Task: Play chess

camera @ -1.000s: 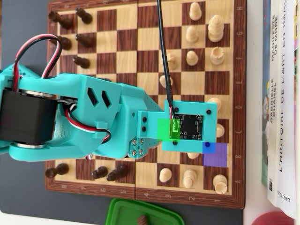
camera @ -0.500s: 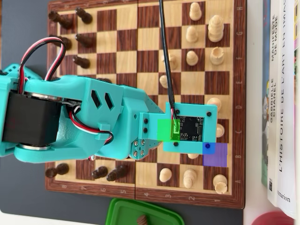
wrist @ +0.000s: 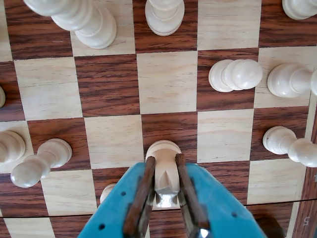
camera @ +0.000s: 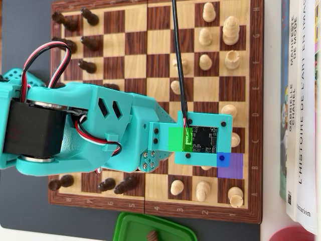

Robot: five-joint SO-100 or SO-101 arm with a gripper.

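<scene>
Wrist view: gripper (wrist: 166, 186) has its two brown-padded fingers (wrist: 142, 191) standing on either side of a white chess piece (wrist: 164, 166), probably a knight. Pads appear to touch the piece's flanks, so I read the claw as clamped on it, though contact on the right side is hard to confirm. The piece stands upright, its long axis pointing roughly toward the camera, with its base at the lower edge of a dark square on the chessboard (wrist: 111, 84).

Overhead view: teal arm (camera: 95, 125) reaches across the chessboard from the left of the frame, and the wrist camera board (camera: 203, 138) hides the held piece and the fingers. A purple overlay square (camera: 230, 165) sits just beside the wrist, toward the lower right of the frame.

Key relation: the piece lies directly between the fingers, centred, nothing offset. Neighbouring white pieces (wrist: 235, 74) are well apart from the claw, except one right beside the left finger. Judgement: a straight vertical lift should clear them.
</scene>
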